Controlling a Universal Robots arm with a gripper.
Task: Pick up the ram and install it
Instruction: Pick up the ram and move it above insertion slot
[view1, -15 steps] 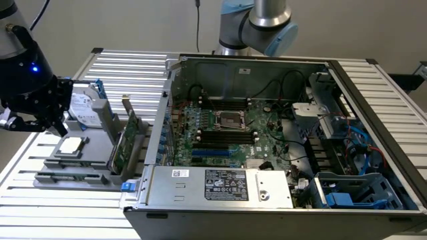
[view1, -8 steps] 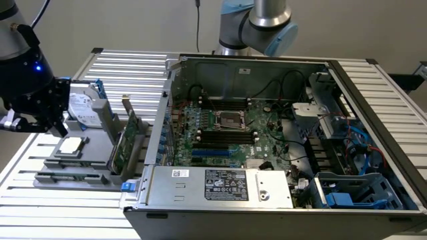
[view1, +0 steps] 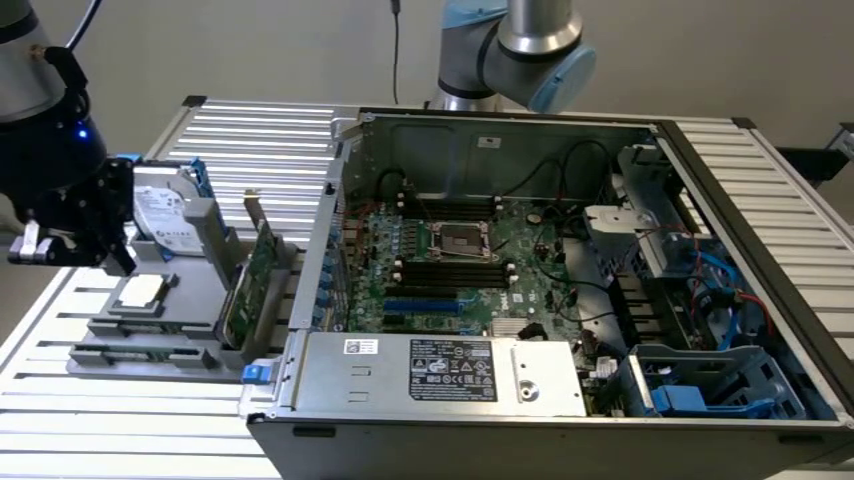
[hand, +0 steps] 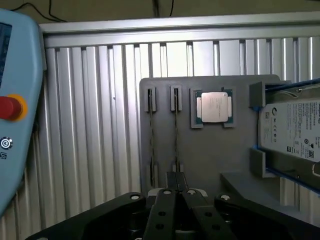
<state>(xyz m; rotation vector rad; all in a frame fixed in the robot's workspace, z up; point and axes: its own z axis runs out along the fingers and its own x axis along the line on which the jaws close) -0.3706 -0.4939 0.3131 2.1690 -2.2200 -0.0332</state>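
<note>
Two ram sticks stand edge-on in slots of the grey holder plate (hand: 215, 150): one ram stick (hand: 151, 131) and a second ram stick (hand: 176, 131) beside it. My gripper (hand: 176, 179) hovers above the plate in line with the second stick, its black fingers (hand: 167, 200) pressed together with nothing between them. In the exterior view the gripper (view1: 47, 250) hangs at the far left, over the holder plate (view1: 174, 318) and apart from the open computer case (view1: 534, 270). Black memory slots (view1: 454, 268) lie on the motherboard near the processor socket (view1: 461, 238).
On the holder also sit a square silver processor (hand: 214, 106), a hard drive (hand: 292, 130) and an upright green expansion card (view1: 258, 270). A blue pendant with a red button (hand: 9, 107) is close by. The slatted metal table (view1: 254, 140) carries everything.
</note>
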